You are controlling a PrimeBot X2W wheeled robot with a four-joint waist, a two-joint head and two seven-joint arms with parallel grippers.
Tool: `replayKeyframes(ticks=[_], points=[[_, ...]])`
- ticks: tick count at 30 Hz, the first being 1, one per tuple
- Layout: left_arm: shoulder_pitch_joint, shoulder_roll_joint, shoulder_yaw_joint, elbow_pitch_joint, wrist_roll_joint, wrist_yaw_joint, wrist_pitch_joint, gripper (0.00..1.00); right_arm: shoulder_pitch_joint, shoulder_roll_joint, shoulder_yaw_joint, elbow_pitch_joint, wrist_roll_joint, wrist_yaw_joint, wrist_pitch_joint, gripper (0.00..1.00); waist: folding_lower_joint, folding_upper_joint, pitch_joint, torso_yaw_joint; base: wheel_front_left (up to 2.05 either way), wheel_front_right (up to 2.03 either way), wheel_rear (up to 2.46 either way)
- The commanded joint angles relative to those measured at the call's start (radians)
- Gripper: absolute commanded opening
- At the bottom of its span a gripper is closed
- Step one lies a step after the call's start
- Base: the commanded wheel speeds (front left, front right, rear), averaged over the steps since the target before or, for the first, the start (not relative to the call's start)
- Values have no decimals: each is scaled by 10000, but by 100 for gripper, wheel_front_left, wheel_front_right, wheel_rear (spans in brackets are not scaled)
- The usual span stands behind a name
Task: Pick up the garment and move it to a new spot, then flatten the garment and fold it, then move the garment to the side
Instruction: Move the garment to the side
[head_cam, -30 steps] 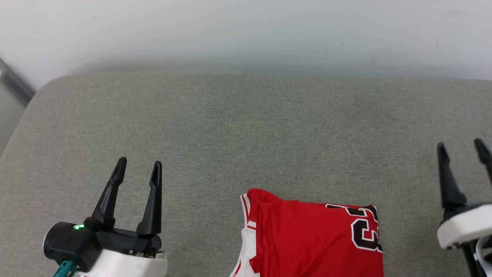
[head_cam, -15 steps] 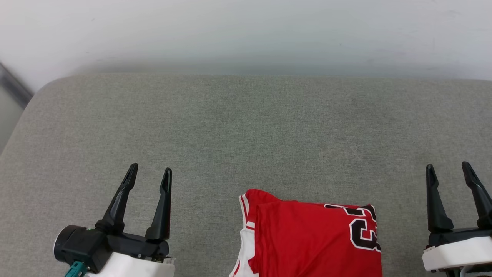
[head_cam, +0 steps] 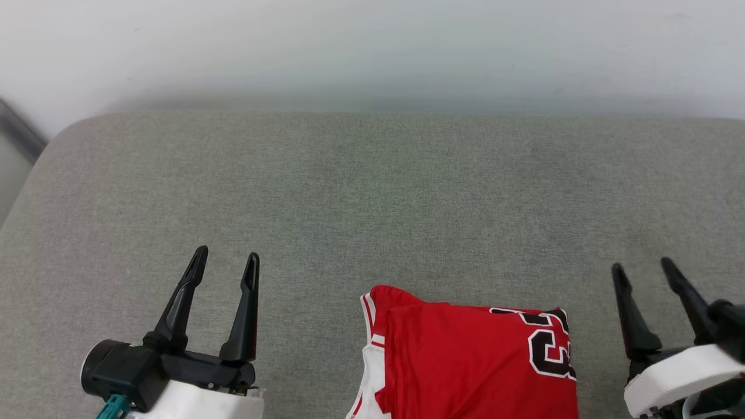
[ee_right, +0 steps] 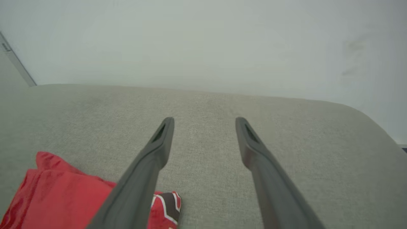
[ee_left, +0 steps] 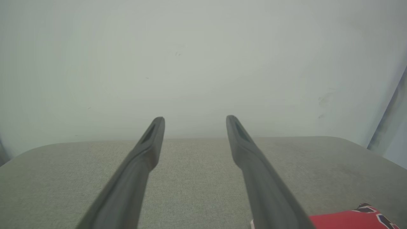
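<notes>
The garment (head_cam: 471, 364), a red jersey with white trim and a black number, lies folded on the grey cushion (head_cam: 372, 192) at the bottom middle of the head view. My left gripper (head_cam: 227, 262) stands open well to its left, fingers empty. My right gripper (head_cam: 643, 270) is open to its right, holding nothing. In the left wrist view my left gripper (ee_left: 194, 118) points over the cushion, with a corner of the garment (ee_left: 349, 219) at the lower right. In the right wrist view the garment (ee_right: 63, 194) lies left of my right gripper (ee_right: 205, 119).
A pale wall (head_cam: 372, 52) rises behind the cushion's far edge. The cushion's rounded left corner (head_cam: 70, 131) borders a dark strip (head_cam: 20, 131) at the wall. Bare grey fabric stretches beyond the garment and between both grippers.
My right gripper has moved left and down in the head view, closer to the garment. My left gripper shifted slightly right and down, then held still. The garment has not moved.
</notes>
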Motion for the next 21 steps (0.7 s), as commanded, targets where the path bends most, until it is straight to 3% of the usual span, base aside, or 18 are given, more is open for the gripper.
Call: replayKeyframes(ticks=[1, 7, 10, 13, 17, 21], points=[[-113, 14, -4, -26, -57, 9, -22, 100, 77, -271, 155, -140, 242, -4, 492, 100, 0, -1, 45, 17, 0, 0, 0], [-262, 30, -3, -77, -73, 9, -22, 100, 300, -1348, 830, -899, 1717, -4, 4799, 100, 0, -1, 374, 125, 0, 0, 0], [-377, 24, -46, -62, -81, 9, -22, 100, 383, -1381, 777, -1348, 2504, -6, 6976, 100, 0, -1, 591, 226, 0, 0, 0], [-508, 34, -151, -37, -79, 9, -22, 100, 337, -1326, 539, -1669, 2552, -4, 8826, 100, 0, -1, 817, 399, 0, 0, 0], [-717, 50, -232, -6, -123, 9, -22, 100, 29, -852, 365, -1701, 2539, -4, 10168, 100, 0, -1, 1099, 681, 0, 0, 0], [-890, 110, -262, 71, -111, 9, -22, 100, -196, -733, 465, -1356, 2416, -4, 10780, 100, 0, -1, 1276, 983, 0, 0, 0]])
